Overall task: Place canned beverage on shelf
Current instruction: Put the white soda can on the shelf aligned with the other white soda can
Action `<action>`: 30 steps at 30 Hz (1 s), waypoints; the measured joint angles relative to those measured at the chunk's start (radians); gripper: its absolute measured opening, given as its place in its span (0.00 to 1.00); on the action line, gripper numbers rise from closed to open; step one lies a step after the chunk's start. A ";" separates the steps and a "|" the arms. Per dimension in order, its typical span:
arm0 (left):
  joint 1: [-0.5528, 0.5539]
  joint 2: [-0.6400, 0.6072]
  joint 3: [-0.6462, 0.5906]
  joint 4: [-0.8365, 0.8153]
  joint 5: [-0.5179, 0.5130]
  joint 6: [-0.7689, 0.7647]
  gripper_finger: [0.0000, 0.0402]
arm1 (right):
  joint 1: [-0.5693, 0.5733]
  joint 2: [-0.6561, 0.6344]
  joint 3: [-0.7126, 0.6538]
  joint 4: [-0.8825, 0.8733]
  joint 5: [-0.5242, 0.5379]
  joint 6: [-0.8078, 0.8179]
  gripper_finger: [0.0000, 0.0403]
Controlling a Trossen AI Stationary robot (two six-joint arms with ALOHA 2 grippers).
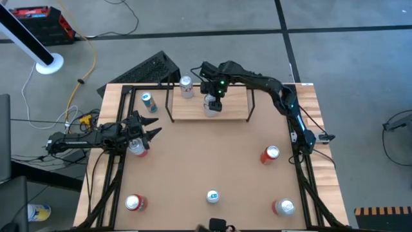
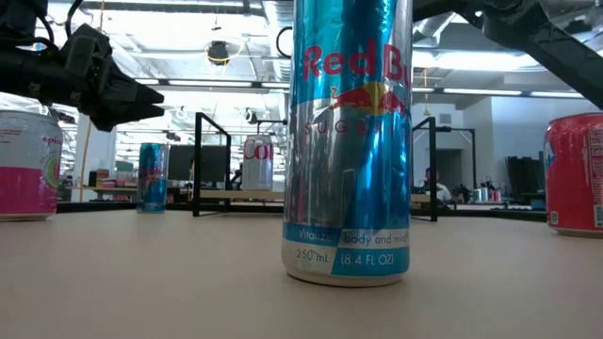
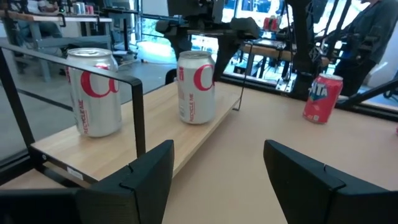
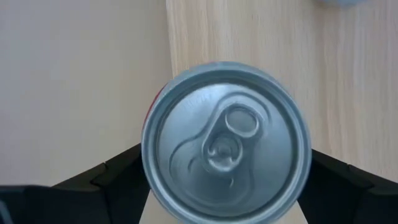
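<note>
Cans of smooth aluminium dot the brown tabletop (image 1: pixel 212 154). At nine o'clock the left gripper (image 1: pixel 149 133) gapes wide beside one. At twelve, the right gripper (image 1: pixel 212 103) clasps a cylindrical white can (image 4: pixel 226 143) upright on the pale wood shelf (image 1: pixel 193 109).

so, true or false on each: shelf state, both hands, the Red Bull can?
1. Two silver-and-red drink cans stand on the pale wood shelf with the black rod frame. True.
2. The left hand grips a can. False: it is open and empty, over the brown tabletop.
3. The right hand is at a can on the shelf. True.
4. The tall blue Red Bull can stands on the shelf. False: it stands on the tabletop, apart from the shelf.
</note>
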 joint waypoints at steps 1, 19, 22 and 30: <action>0.000 0.000 0.000 0.000 0.004 0.001 0.58 | 0.002 0.000 0.000 0.014 0.000 -0.001 0.90; 0.000 0.000 0.000 -0.002 0.006 0.065 0.58 | 0.031 0.000 0.001 0.049 0.042 0.131 0.90; 0.000 0.000 0.000 -0.002 0.006 0.065 0.58 | 0.035 0.000 0.001 0.025 0.093 0.139 0.90; 0.000 0.000 0.000 -0.003 0.008 0.065 0.58 | 0.046 0.000 0.001 0.014 0.123 0.146 0.90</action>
